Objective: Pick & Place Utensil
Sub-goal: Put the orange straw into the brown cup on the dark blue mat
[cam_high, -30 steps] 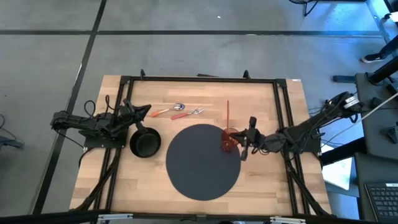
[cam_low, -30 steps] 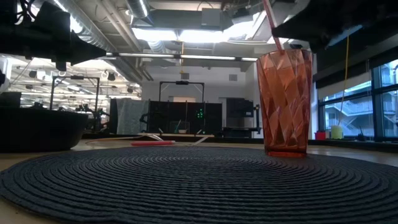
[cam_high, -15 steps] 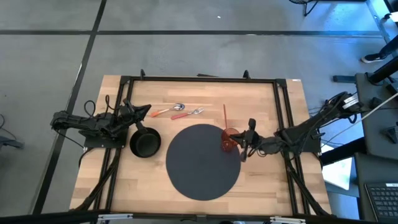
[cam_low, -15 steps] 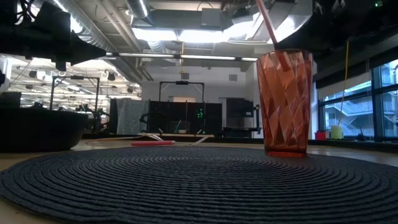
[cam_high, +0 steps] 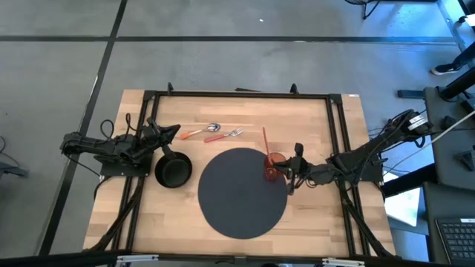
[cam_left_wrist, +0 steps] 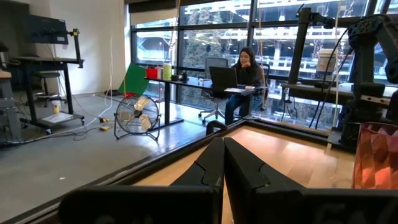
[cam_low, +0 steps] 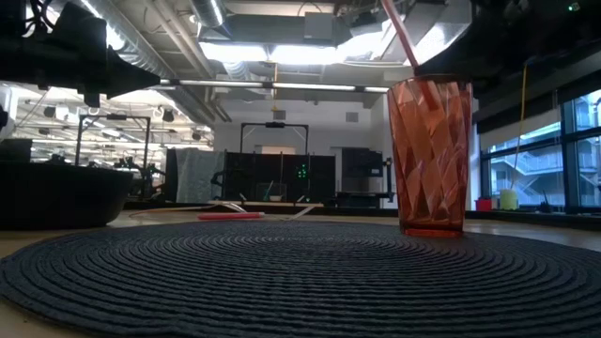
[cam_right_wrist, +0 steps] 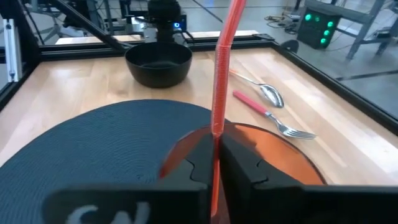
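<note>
A faceted red cup (cam_high: pixel 274 167) (cam_low: pixel 430 155) stands on the right edge of a dark round woven mat (cam_high: pixel 239 193). A long red straw (cam_high: pixel 266 144) (cam_right_wrist: pixel 222 68) stands in the cup and leans toward the table's far left. My right gripper (cam_high: pixel 291 169) (cam_right_wrist: pixel 214 163) is at the cup's right side, shut on the straw. A spoon (cam_high: pixel 211 128) and a red-handled fork (cam_high: pixel 225 135) lie on the wood beyond the mat. My left gripper (cam_high: pixel 176 132) (cam_left_wrist: pixel 224 163) waits shut near the left side, above a black pan (cam_high: pixel 172 170). My right gripper pinches the straw between its two fingers just above the cup's rim (cam_right_wrist: pixel 215 127). The fingers come level from the table's right and lie across the straw. Its lower end sits inside the cup, and its long upper part (cam_right_wrist: pixel 231 25) slants up and away.
The black pan stands left of the mat, close to the left arm. A dark metal frame (cam_high: pixel 237 95) runs around the table's edges. Bare wood (cam_high: pixel 312 222) shows near and right of the mat. A person sits at a desk (cam_left_wrist: pixel 244 68) in the room beyond.
The straw has tipped. Its upper end has swung toward the table's left and near edges while its lower end stayed in the cup. My right gripper has crept slightly toward the cup, still shut on the straw. The cup has kept its place.
</note>
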Action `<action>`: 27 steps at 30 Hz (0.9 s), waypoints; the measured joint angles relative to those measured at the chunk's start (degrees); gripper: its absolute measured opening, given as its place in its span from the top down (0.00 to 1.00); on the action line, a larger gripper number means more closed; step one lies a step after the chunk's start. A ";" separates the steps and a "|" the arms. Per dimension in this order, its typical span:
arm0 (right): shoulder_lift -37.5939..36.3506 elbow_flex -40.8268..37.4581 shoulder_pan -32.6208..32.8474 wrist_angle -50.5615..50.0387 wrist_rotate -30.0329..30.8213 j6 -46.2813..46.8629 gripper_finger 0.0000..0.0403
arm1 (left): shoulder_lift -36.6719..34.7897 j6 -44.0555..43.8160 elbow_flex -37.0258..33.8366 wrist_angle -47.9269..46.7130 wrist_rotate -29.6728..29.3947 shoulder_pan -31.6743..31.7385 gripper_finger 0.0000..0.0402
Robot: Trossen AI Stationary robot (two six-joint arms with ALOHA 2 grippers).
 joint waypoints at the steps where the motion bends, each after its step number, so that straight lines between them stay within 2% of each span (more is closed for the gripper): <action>1: 0.00 0.00 0.00 0.03 -0.04 -0.01 0.93 | 0.01 -0.01 0.01 0.00 0.00 -0.01 0.99; 13: 0.00 0.00 -0.57 0.01 -0.17 0.97 0.82 | 0.01 -0.01 0.00 0.02 0.08 -0.01 0.99; 15: 0.00 0.00 -0.94 0.01 -0.51 1.14 0.84 | 0.01 -0.01 0.01 0.02 0.09 0.00 0.99; 20: 0.00 0.00 -1.10 -0.01 -1.54 0.39 0.98 | 0.01 -0.01 0.00 0.02 0.22 -0.01 0.99; 27: 0.02 0.00 -1.09 1.20 -1.02 -0.59 0.98 | 0.01 -0.05 0.00 0.02 0.22 -0.01 0.99</action>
